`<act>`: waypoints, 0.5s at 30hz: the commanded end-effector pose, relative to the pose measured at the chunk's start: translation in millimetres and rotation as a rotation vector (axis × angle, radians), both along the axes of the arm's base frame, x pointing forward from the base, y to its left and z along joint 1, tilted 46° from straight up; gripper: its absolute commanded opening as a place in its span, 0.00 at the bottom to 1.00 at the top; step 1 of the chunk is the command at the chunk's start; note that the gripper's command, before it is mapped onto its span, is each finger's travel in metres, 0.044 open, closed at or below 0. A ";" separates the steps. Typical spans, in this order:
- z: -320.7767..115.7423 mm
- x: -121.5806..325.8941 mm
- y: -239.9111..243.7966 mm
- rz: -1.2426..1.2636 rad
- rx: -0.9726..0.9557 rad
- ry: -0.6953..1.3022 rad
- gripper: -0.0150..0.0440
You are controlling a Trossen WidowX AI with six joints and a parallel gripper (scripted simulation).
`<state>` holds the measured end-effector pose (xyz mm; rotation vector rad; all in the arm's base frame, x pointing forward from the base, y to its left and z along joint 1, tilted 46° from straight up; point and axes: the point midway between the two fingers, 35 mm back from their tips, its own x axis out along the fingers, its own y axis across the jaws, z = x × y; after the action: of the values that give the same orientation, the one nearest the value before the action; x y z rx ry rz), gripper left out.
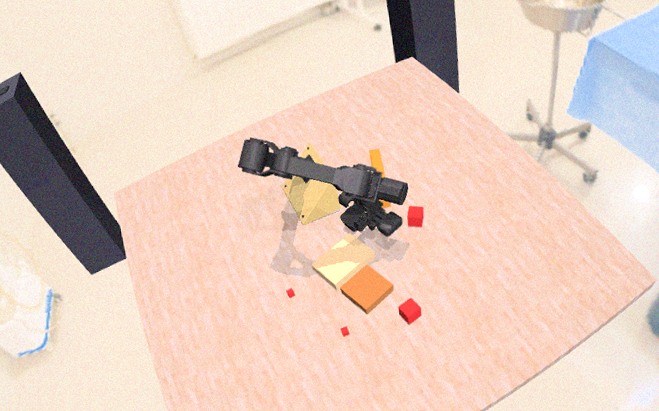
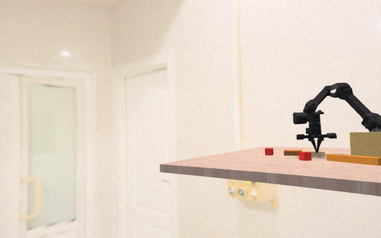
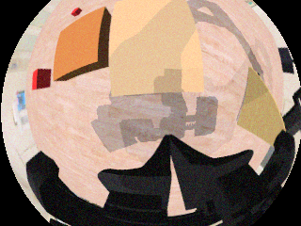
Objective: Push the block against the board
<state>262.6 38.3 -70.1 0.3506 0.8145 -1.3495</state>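
The orange square block (image 1: 366, 287) (image 2: 292, 152) (image 3: 80, 44) lies flat at a long side of the pale yellow board (image 1: 339, 270) (image 2: 322, 154) (image 3: 141, 71). Their facing sides are very close; in the wrist view a thin wedge of table seems to show between them, and I cannot tell if they touch. The board's end nearest my gripper sticks out past the block; at the other end, their corners look almost level in the top view. My gripper (image 2: 317, 151) (image 3: 168, 138) is shut and empty, low over the table just beyond the board's near end, apart from both parts.
A red cube (image 1: 415, 217) (image 2: 305, 155) and an orange bar (image 1: 375, 160) (image 2: 352, 159) lie beside the arm. Another red cube (image 1: 410, 311) (image 2: 269, 151) is near the block. Small red cubes (image 1: 289, 293) (image 1: 345, 331) lie beyond. A tan piece (image 1: 313, 199) (image 2: 365, 144) (image 3: 261, 108) stands under the arm.
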 end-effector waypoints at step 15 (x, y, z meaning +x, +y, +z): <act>45.0 5.2 3.1 0.238 0.023 0.201 0.25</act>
<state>268.4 46.9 -31.8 0.1931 0.9669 -1.2012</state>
